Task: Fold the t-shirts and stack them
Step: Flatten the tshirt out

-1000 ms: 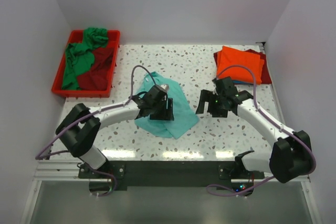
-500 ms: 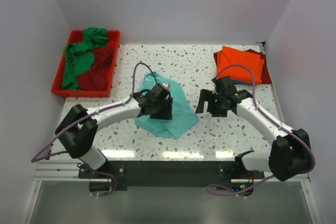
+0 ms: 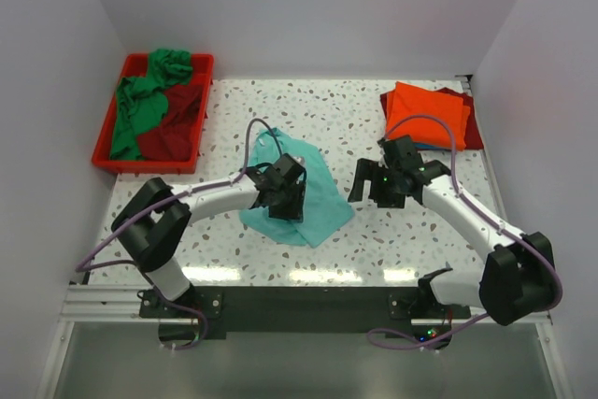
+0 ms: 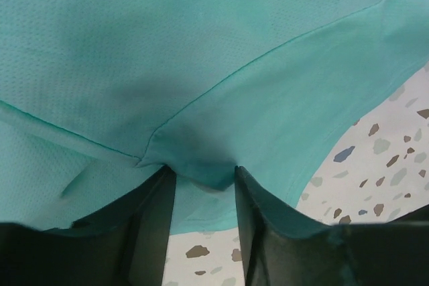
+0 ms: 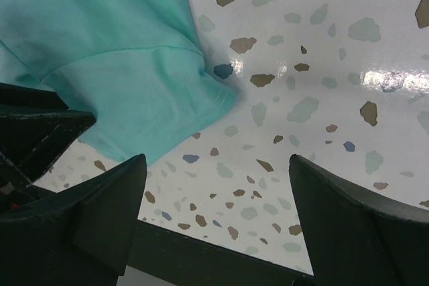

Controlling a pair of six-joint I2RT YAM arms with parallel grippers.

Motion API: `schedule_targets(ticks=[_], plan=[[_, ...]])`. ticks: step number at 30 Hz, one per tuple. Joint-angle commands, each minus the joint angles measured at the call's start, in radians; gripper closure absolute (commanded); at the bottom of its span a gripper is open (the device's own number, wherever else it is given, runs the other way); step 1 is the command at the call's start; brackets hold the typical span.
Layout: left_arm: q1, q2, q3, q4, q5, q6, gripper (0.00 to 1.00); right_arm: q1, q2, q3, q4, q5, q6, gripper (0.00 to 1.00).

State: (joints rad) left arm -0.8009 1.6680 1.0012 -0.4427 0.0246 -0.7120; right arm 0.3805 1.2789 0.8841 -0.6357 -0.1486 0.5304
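Left wrist view: the left gripper (image 4: 202,176) is closing on a fold of the light teal t-shirt (image 4: 201,45), crumpled mid-table (image 3: 374,128); the right gripper (image 5: 214,175) is hovering, jaws spread wide, just beside its edge.

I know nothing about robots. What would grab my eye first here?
The crumpled light teal cloth t-shirt mid-table stands out, a fold of it between the left gripper's closing fingers while the right gripper hangs open beside it. Bright colour frames it: a rigid red plastic tray at the far left holds a loose green t-shirt and a dark red t-shirt, and a folded bright orange t-shirt lies at the far right.
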Motion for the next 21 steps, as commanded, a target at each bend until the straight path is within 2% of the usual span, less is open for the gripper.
schedule_targets(ticks=[1,4,5,6,10,14,17,21], plan=[[-0.003,0.018,0.016,0.036,0.018,0.028,0.55,0.001,-0.049,0.015,-0.005,0.017,-0.006,0.1],[-0.003,0.025,0.014,0.045,0.015,0.039,0.77,0.003,-0.055,0.013,-0.01,0.02,-0.006,0.09],[-0.003,0.033,0.019,0.047,0.015,0.046,0.95,0.003,-0.055,0.012,-0.012,0.02,-0.006,0.09],[-0.001,0.035,0.025,0.041,0.018,0.048,1.0,0.003,-0.055,0.012,-0.013,0.021,-0.006,0.09],[0.0,-0.025,0.079,-0.002,0.012,0.057,1.0,0.001,-0.055,0.018,-0.018,0.027,-0.012,0.09],[0.032,-0.134,0.238,-0.137,-0.021,0.069,1.0,0.001,-0.004,0.049,-0.01,0.018,-0.024,0.09],[0.123,-0.253,0.332,-0.232,-0.095,0.094,1.0,0.001,0.045,0.067,0.008,-0.023,-0.027,0.09],[0.368,-0.392,0.355,-0.281,-0.066,0.184,1.0,0.004,0.108,0.081,0.054,-0.074,-0.021,0.09]])
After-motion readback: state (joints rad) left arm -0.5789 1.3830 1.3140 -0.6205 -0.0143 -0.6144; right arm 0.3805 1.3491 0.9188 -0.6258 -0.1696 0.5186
